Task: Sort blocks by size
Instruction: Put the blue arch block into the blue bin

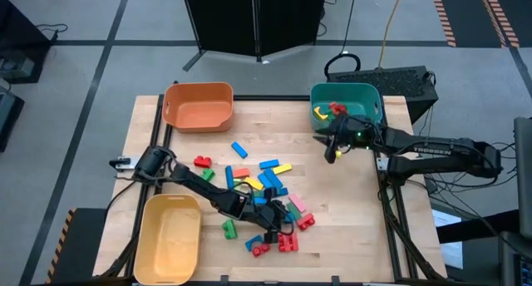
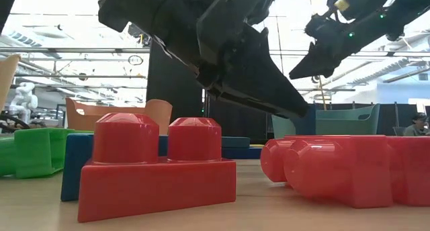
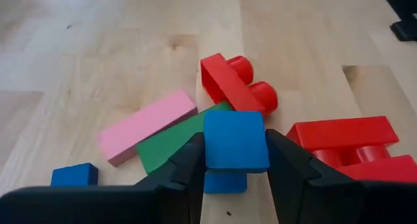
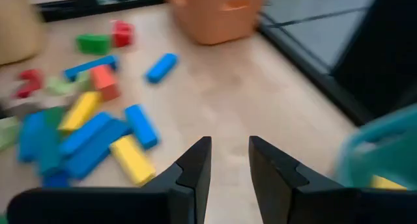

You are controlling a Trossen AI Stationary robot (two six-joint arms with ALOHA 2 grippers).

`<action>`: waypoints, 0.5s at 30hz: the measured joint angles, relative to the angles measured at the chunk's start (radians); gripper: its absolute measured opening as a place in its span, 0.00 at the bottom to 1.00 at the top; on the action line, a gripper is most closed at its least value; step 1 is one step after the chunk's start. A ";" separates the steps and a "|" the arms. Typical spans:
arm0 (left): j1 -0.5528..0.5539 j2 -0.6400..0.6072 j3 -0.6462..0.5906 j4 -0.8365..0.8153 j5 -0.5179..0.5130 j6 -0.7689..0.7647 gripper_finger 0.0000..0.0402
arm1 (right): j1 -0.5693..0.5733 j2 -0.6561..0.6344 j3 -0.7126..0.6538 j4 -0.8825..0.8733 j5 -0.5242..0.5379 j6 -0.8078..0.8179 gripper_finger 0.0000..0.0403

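On the pale wooden table (image 1: 349, 228), amid the scattered blocks near its front edge, the left gripper (image 3: 236, 160) pinched a small blue block (image 3: 234, 140) by its flat sides, light, rigid and probably slick, while the right gripper (image 4: 229, 160) hovered empty, fingers slightly parted, beside the teal bin (image 1: 371, 99).

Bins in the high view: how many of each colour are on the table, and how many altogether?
orange bin: 1
teal bin: 1
yellow bin: 1
Total: 3
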 joint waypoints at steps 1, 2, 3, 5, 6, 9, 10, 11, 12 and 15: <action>0.002 0.000 0.000 0.000 0.000 0.000 0.29 | 0.009 0.000 0.000 0.001 -0.028 -0.004 0.23; 0.003 0.000 0.000 0.001 -0.001 0.001 0.29 | 0.017 0.000 0.000 0.003 -0.059 -0.007 0.23; 0.005 0.000 0.000 0.003 -0.002 0.001 0.29 | 0.026 0.000 0.000 0.004 -0.091 -0.009 0.23; 0.009 0.000 0.000 0.003 -0.003 0.000 0.29 | 0.044 0.000 0.000 0.004 -0.169 -0.010 0.23; 0.010 -0.001 0.000 0.003 -0.003 0.000 0.29 | 0.053 0.000 0.000 0.004 -0.208 -0.010 0.23; 0.013 -0.024 0.000 -0.005 -0.003 0.000 0.29 | 0.091 0.000 0.000 0.002 -0.288 -0.008 0.23; 0.013 -0.036 0.000 -0.006 -0.007 0.006 0.29 | 0.107 0.000 0.000 0.001 -0.292 -0.002 0.23; 0.013 -0.047 0.000 -0.008 -0.014 0.013 0.29 | 0.123 0.000 0.000 0.000 -0.292 0.004 0.23; 0.012 -0.058 0.000 -0.006 -0.018 0.024 0.29 | 0.139 0.000 0.000 -0.002 -0.292 0.006 0.23; 0.012 -0.095 0.000 -0.006 -0.037 0.050 0.29 | 0.191 0.000 0.000 -0.002 -0.291 0.009 0.24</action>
